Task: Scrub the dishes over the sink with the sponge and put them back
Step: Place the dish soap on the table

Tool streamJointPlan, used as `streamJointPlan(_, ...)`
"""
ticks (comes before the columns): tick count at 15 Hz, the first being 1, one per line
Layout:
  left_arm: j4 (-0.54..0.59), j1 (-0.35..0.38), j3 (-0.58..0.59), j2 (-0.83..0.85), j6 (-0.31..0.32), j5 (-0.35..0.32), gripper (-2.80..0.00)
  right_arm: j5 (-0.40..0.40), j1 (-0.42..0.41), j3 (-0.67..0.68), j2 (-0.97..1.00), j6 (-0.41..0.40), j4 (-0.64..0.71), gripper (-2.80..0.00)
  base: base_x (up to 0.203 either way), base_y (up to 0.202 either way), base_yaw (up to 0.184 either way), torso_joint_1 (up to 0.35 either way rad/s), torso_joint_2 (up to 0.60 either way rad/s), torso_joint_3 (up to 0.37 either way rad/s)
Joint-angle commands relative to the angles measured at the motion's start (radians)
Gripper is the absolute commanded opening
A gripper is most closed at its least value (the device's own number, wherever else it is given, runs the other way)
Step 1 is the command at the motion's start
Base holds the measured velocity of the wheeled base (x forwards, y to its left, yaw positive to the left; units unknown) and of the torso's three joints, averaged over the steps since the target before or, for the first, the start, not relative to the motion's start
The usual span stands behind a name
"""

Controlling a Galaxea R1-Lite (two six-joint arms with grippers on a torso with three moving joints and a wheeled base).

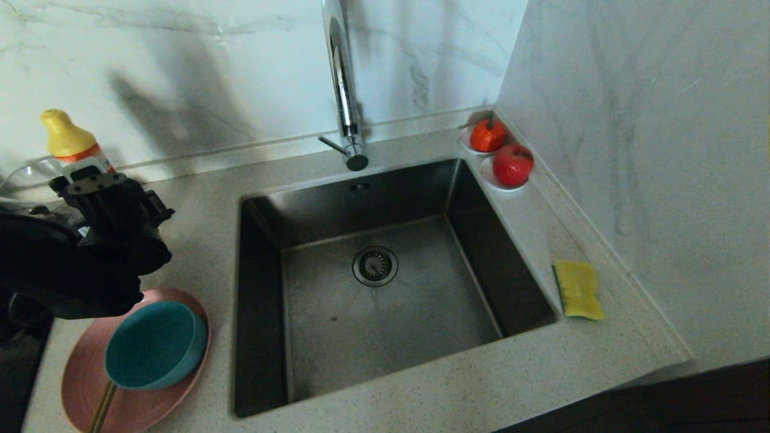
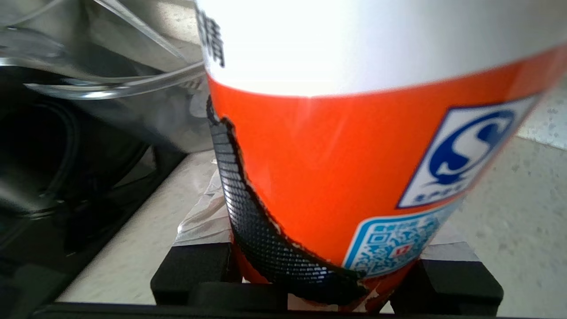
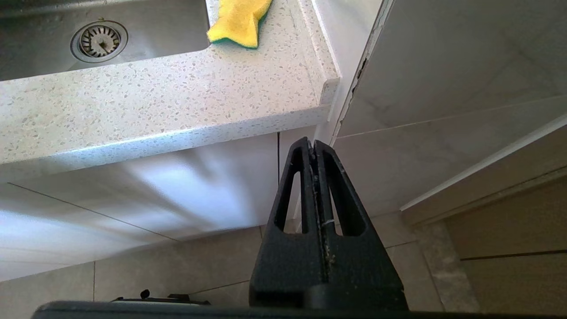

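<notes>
Black fingers of the left gripper (image 2: pixel 325 283) are clamped on both sides of the orange detergent bottle (image 2: pixel 354 155), left of the sink (image 1: pixel 385 288). The teal bowl (image 1: pixel 157 344) sits on the pink plate (image 1: pixel 135 397) just below. The sponge (image 1: pixel 578 289) lies right of the sink. The right gripper (image 3: pixel 314 146) hangs closed, empty, in front of the counter (image 3: pixel 168 102).

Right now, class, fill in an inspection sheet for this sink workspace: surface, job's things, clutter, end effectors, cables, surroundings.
Surface: speckled countertop around dark sink.
Job's things: teal bowl on pink plate, left of sink; sponge right of sink.
Clutter: orange detergent bottle; glass bowl; two red fruits on saucers.
End effectors: left end effector shut on the bottle; right end effector shut, parked in front of counter.
Cables: nothing seen.
Surroundings: marble walls, chrome tap.
</notes>
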Motion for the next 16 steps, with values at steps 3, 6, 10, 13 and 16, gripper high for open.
streamJointPlan(3,-0.006,-0.001,-0.102,0.049,0.005,0.021,-2.80,0.000,0.000,0.000,0.000,0.000,0.000,-2.80,0.000,0.000,0.000,0.000,0.00,0.000)
streamJointPlan(6,-0.004,0.000,-0.168,0.064,0.006,0.025,-2.80,0.000,0.000,0.000,0.000,0.000,0.000,-2.80,0.000,0.000,0.000,0.000,0.00,0.000)
streamJointPlan(10,-0.004,-0.002,-0.257,0.120,0.005,0.055,-2.80,0.000,0.000,0.000,0.000,0.000,0.000,-2.80,0.000,0.000,0.000,0.000,0.00,0.000)
streamJointPlan(13,0.002,-0.020,-0.337,0.179,-0.001,0.087,-2.80,0.000,0.000,0.000,0.000,0.000,0.000,-2.80,0.000,0.000,0.000,0.000,0.00,0.000)
streamJointPlan(16,0.005,-0.048,-0.397,0.226,-0.001,0.105,-2.80,0.000,-0.001,0.000,0.000,0.000,0.000,-2.80,0.000,0.000,0.000,0.000,0.00,0.000)
